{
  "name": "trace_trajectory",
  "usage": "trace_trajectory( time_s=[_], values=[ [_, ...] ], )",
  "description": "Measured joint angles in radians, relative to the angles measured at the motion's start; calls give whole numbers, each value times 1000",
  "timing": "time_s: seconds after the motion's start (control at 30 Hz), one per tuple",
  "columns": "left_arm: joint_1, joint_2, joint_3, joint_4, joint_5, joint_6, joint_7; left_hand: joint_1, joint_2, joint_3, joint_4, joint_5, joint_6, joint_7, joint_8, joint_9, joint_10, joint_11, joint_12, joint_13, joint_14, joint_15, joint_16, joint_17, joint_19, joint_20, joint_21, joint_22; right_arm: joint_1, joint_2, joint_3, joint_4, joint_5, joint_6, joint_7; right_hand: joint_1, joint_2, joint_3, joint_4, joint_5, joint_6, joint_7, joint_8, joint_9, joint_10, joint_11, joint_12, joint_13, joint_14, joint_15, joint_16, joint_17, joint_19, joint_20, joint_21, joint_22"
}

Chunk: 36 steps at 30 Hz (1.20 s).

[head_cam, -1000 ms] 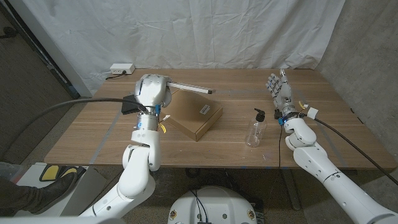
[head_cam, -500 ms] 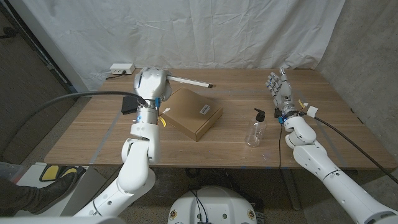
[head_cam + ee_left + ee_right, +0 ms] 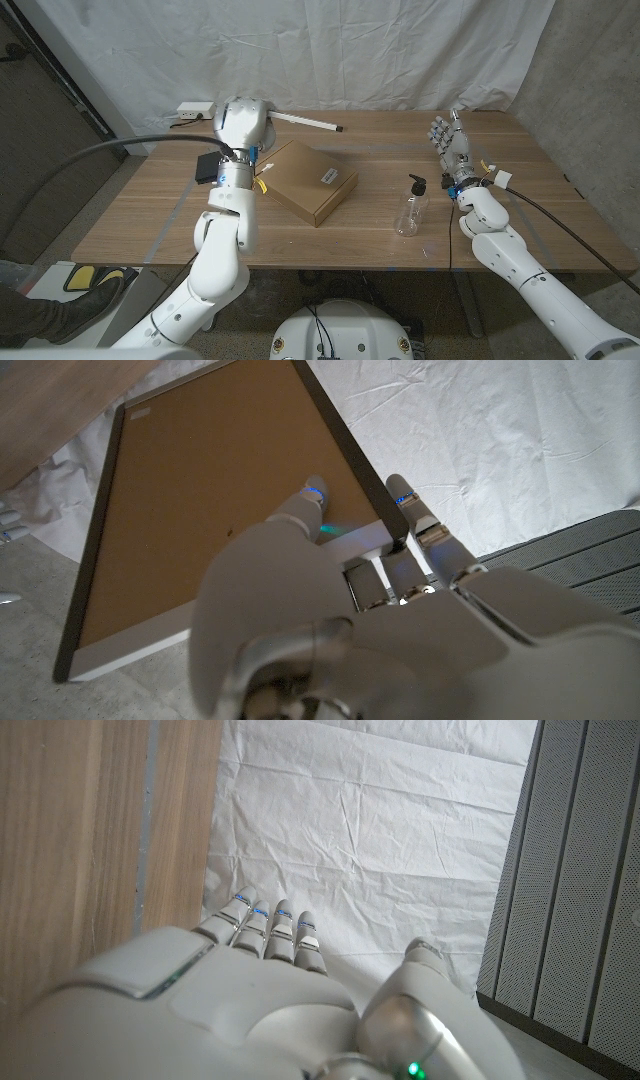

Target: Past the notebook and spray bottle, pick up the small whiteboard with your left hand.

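Left robot hand: fingers closed on the near rim of the small whiteboard, which hangs clear of the counter; brown backing faces the wrist camera. Right robot hand: held level above the counter's right part, fingers apart, holding nothing.

Counter: wooden, carries everything below; bare wood lies left of the notebook and along the far edge.

Small whiteboard: seen edge-on in the head view as a thin strip, above the far side of the counter, beyond the notebook.

Notebook: flat brown cover, mid-counter, just below and nearer than the board.

Spray bottle: clear, upright, to the right of the notebook, well apart from the board.

Handling judgement: grip sits at one rim, so the long board could pivot; keep the pinch firm and the lift slow and level. Room: open air above the notebook; the bottle stands outside the likely path.
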Motion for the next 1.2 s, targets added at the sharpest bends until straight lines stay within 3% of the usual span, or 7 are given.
trace_trajectory(
  time_s=[1.2],
  values=[
    [-6,-23,-44,8,-18,-53,26,-2,-3,4,-4,0,0,0,-12,-1,-4,-4,0,0,0,0,0,0,0,0,0,0,9,7,-6,1,-13,-9,-21,0,0,0,0,0,0,0,0,0,0,0,0,0,0,0,0,0,0,0,-8,0]
  ],
)
